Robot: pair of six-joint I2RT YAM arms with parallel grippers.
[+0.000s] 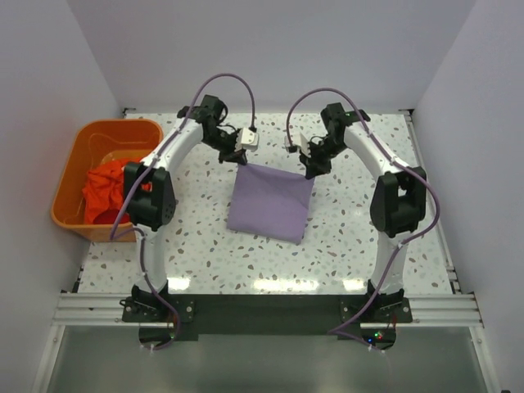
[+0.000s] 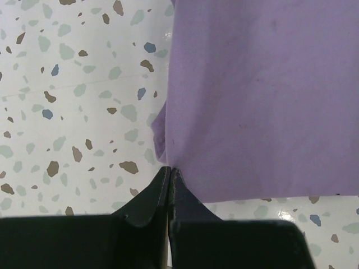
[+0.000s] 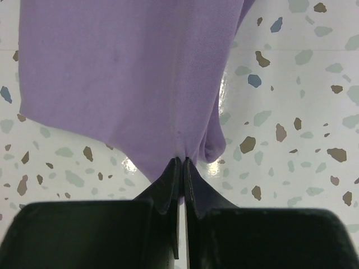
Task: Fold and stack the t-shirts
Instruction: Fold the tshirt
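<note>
A lavender-purple t-shirt lies folded into a rough square on the speckled table. My left gripper is shut on its far left corner, and the pinched cloth shows right at the fingertips in the left wrist view. My right gripper is shut on the far right corner, cloth bunching at its tips. Both far corners look slightly lifted. The purple t-shirt fills about half of each wrist view. An orange-red t-shirt lies crumpled in the basket at left.
An orange plastic basket stands at the table's far left, next to the left arm's elbow. White walls enclose the table on three sides. The arm bases sit on a dark rail at the near edge.
</note>
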